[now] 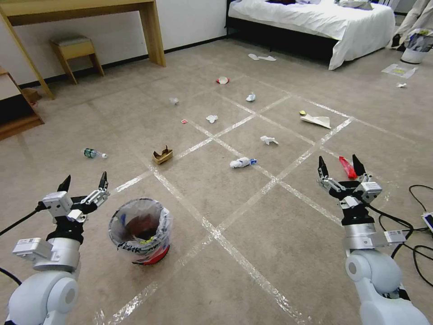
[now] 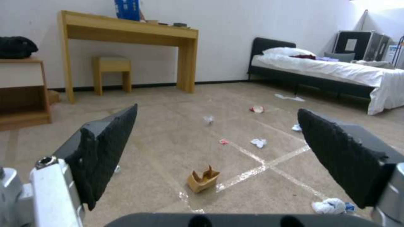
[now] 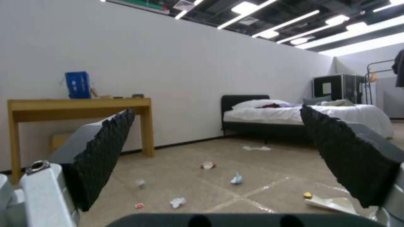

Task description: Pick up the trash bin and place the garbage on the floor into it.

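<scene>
The trash bin (image 1: 140, 231), red-based and lined with a crinkled clear bag, stands on the carpet floor (image 1: 234, 207) close in front of me, left of centre. My left gripper (image 1: 84, 183) hovers open just left of and above it, holding nothing. My right gripper (image 1: 340, 166) is open at the right, over a red wrapper (image 1: 347, 167). Garbage lies scattered ahead: a torn cardboard box (image 1: 162, 155) (image 2: 203, 179), a small bottle (image 1: 94, 154), a white-blue wad (image 1: 241, 162) (image 2: 332, 206), white tissues (image 1: 269, 140), a paper sheet (image 1: 316, 120) (image 3: 332, 202) and a crushed red-white bowl (image 1: 222, 80) (image 3: 207, 165).
A wooden desk (image 1: 90, 13) and stool (image 1: 74, 52) stand at the back left, a bed (image 1: 315, 22) at the back right. A white bin (image 1: 417, 45) sits far right. Black cables (image 1: 417, 225) trail on the floor beside my right arm.
</scene>
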